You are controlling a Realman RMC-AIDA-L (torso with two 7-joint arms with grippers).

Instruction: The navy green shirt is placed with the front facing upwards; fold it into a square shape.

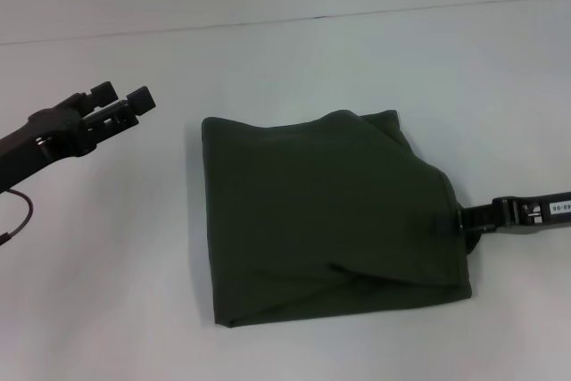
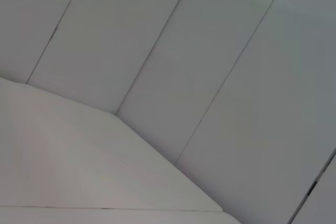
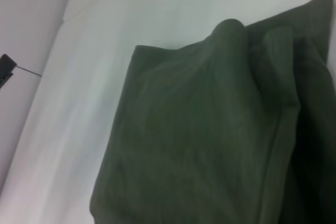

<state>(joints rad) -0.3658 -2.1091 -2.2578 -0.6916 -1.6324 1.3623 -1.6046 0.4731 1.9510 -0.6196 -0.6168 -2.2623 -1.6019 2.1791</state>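
While the navy green shirt (image 1: pixel 326 216) lies folded into a rough square on the white tabletop (image 1: pixel 107 292), plain green side up, my right fingers (image 1: pixel 457 219) sit at its right edge, touching the cloth; whether they pinch it I cannot tell. My left fingers (image 1: pixel 120 100) hover apart from the shirt, off its far left corner, wide open and holding nothing.

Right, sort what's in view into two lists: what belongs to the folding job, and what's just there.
Part of the job:
- navy green shirt, already folded into a rough square, plain side up
- right gripper, at the shirt's right edge
- left gripper, raised off to the shirt's left, holding nothing

Just there:
- white table
- panelled wall behind
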